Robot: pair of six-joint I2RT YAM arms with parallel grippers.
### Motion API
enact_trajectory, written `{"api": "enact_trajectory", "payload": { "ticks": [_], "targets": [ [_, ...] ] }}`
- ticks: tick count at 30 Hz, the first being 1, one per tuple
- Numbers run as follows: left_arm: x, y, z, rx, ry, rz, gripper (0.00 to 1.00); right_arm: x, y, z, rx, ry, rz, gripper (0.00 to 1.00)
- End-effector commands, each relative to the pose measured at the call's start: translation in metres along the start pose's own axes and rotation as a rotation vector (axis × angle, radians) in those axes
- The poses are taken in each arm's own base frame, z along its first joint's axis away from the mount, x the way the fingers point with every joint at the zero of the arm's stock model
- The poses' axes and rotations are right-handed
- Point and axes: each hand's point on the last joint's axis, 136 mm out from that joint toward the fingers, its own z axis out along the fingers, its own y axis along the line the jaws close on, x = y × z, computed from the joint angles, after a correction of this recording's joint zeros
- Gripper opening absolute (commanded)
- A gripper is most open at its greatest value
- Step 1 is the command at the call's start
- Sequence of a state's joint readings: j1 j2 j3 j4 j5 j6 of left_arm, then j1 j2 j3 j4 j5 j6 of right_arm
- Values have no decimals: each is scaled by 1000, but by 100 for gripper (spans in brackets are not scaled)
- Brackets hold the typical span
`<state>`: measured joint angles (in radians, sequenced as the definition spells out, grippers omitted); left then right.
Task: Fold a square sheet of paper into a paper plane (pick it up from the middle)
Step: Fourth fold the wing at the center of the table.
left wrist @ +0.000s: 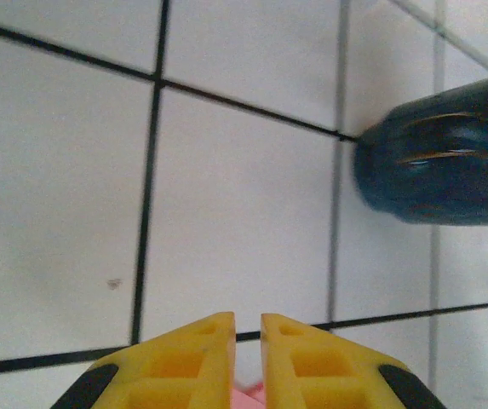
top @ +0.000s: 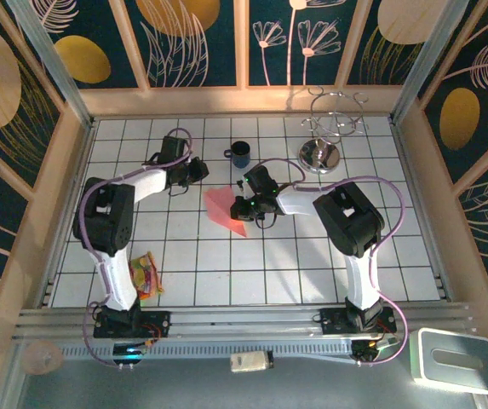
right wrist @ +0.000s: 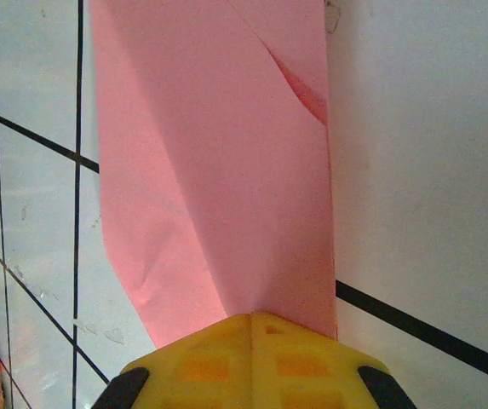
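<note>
Trouble is most likely to be met at the left gripper [left wrist: 248, 322], which is seen from above just left of the mug [top: 240, 154]. Its yellow fingers are held nearly together with a slim gap, and a sliver of pink is glimpsed low in that gap. Whether paper is pinched there cannot be told. If a swing to the right were made, the mug could be knocked, since it is shown close ahead in the left wrist view.

The plane [top: 224, 210] is found on the table [top: 312, 256] on the near side of the mug, as a pink wedge. Should it be tugged from both ends at once, a tear or a skewed crease could be caused.

The right gripper [right wrist: 250, 322], placed on the near side of the mug and a little right of it, is pressed together on the plane's end, which is pinched between its fingertips. With so small a bite, the paper could be slipped free, or the folds could be sprung open once the hold is released.

Overlapping layers, a diagonal crease and a small darker flap at the far edge are shown by the right wrist view, whereas a plain pink shape is given from above. The spacing of both grippers around the mug is best read from the top view.
</note>
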<state>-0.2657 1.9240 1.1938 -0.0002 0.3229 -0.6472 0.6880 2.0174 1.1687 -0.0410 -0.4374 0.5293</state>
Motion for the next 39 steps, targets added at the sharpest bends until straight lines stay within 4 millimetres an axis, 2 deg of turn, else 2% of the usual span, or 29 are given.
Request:
{"api": "enact_trajectory", "payload": {
  "ticks": [1, 6, 12, 19, 21, 26, 28, 31, 39],
  "targets": [
    [16, -35, -22, 152, 6, -26, 16, 47, -59, 17, 177, 128, 110, 2],
    [60, -29, -19, 144, 102, -31, 15, 46, -57, 15, 167, 127, 112, 2],
    [86, -28, 2, 111, 181, -13, 14, 45, -54, 14, 158, 121, 110, 2],
    [96, -3, 19, -10, 215, -21, 11, 35, -41, 9, 110, 97, 91, 2],
    [98, 7, 20, -58, 216, -19, 11, 27, -29, 5, 64, 76, 74, 2],
    [101, 27, 25, -159, 224, -21, 9, -5, 26, -15, -122, -17, -4, 3],
    [101, 33, 25, -188, 222, -21, 8, -15, 39, -22, -154, -48, -25, 3],
    [101, 38, 26, -214, 220, -18, 8, -23, 42, -21, -154, -66, -28, 3],
    [101, 41, 25, -236, 225, -7, 8, -27, 30, 0, -97, -33, 3, 2]
  ]
}}
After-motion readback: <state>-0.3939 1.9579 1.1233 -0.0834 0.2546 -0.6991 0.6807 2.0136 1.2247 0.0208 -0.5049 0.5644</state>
